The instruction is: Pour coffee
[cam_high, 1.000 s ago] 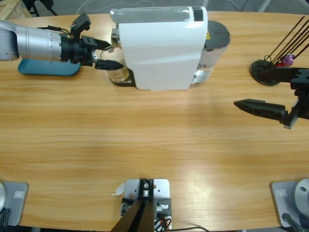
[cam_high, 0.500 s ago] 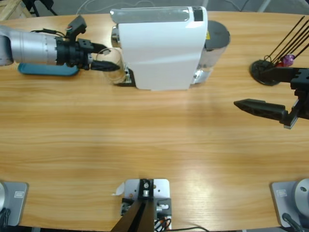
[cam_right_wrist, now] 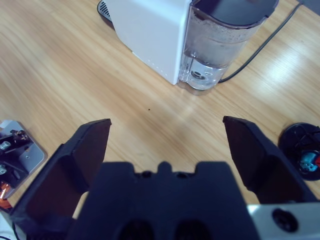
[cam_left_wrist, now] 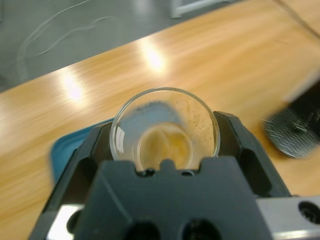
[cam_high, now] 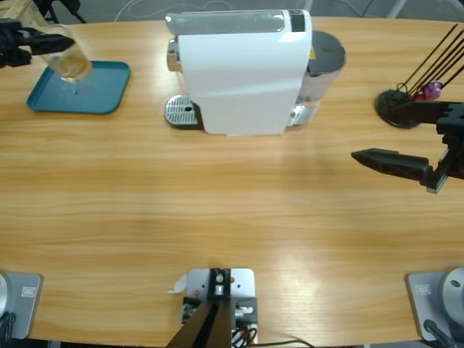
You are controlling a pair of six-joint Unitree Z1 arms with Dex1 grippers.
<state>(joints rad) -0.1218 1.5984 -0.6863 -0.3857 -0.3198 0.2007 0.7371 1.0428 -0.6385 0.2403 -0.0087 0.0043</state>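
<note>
A clear glass hangs tilted over the teal tray at the far left, with my left gripper shut on it. In the left wrist view the black jaws flank the glass, and a shallow layer of pale brown coffee lies at its bottom. The white coffee machine stands at the back middle, its round metal drip tray bare. My right gripper hovers at the right edge, jaws wide apart and holding nothing.
The machine's water tank sits at its right end, with a black cable behind it in the right wrist view. A black wire capsule stand holding a purple capsule stands at the far right. Bare wood spans the front of the table.
My left gripper has carried the glass away from the machine's drip tray, leftward to above the teal tray, and the glass now leans. The right arm has not moved.
</note>
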